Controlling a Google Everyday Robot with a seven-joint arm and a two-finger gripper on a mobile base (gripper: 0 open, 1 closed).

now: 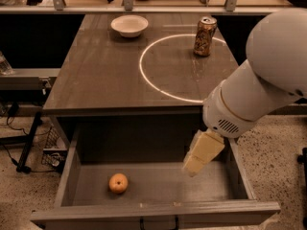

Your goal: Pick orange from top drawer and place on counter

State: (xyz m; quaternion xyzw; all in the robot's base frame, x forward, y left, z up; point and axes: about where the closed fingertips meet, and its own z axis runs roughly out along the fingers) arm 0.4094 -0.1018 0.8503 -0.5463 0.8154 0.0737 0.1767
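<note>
Camera view looks down on the open top drawer (158, 209), pulled out toward the near side below the counter (100, 80). The orange (118, 183) lies on the drawer floor, left of middle and toward the near edge. The gripper (194, 165) hangs inside the drawer's right half, tilted down-left and well apart from the fruit; whether it is parted or closed cannot be told. On the counter, a white bowl (129, 25) sits at the far side and a tan drink can (205, 30) stands inside the white ring (141, 66).
</note>
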